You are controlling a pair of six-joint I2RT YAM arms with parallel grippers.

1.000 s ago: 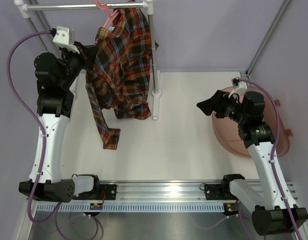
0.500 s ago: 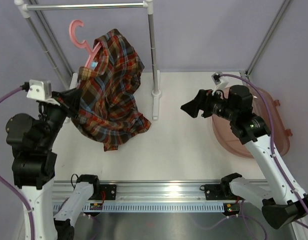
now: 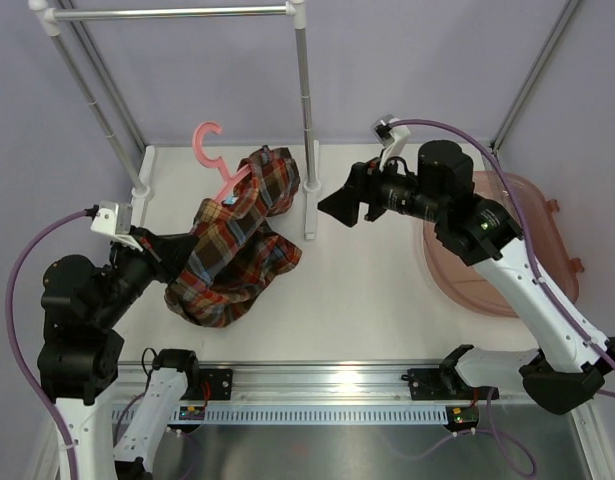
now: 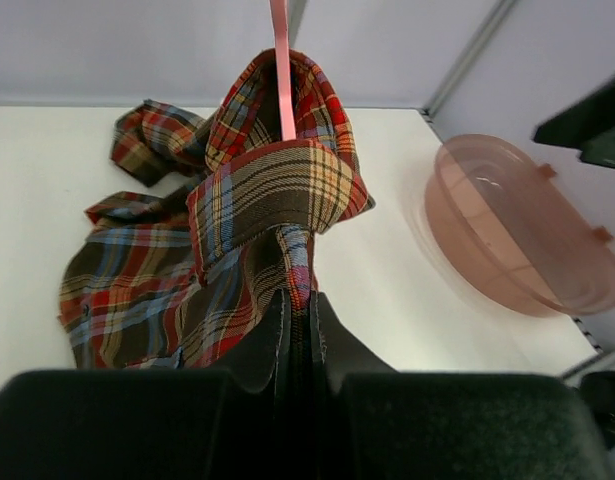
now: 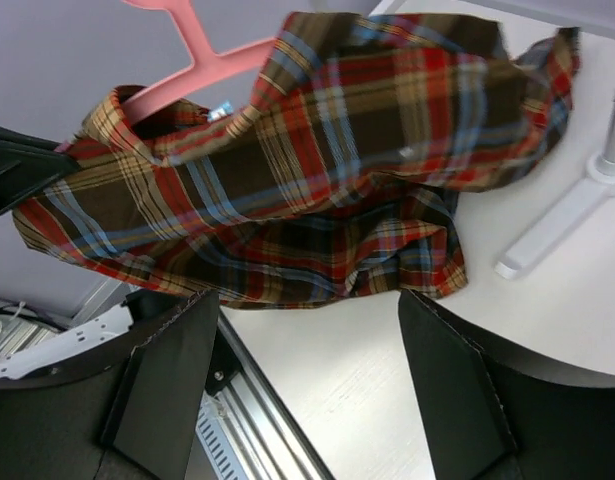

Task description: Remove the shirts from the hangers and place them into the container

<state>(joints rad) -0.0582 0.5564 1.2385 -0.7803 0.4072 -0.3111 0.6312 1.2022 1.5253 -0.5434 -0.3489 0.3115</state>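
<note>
Top external view: the left arm is folded low at the near left corner of the desk point(image 3: 387, 290), its forearm reaching forward and to the right. The left hand point(image 3: 175, 258) is pressed together on a fold of the plaid shirt point(image 3: 232, 255). The left wrist view confirms this: both fingers point(image 4: 277, 340) lie flat against each other with the cloth pinched between them.

From that grip the shirt rises ahead of the left hand in a raised fold. The rest lies bunched on the desk beyond the hand. The pink hanger point(image 3: 219, 160) runs out of the collar beyond the left hand, and its hook stands free of the rack bar point(image 3: 167, 12).

The right arm is raised and bent, with its forearm stretched leftward across the desk. The right hand point(image 3: 337, 205) faces the shirt with its jaws wide apart and nothing between them. In the right wrist view the shirt and hanger fill the space ahead of this hand, not touching it.

Edges: the rack post point(image 3: 307, 110) and its foot stand between the right hand and the shirt, just beside the hand. Bare desk lies open on the near side of both hands. The container point(image 3: 547, 215) sits behind the right hand at the desk's right edge, well apart from the left hand.
</note>
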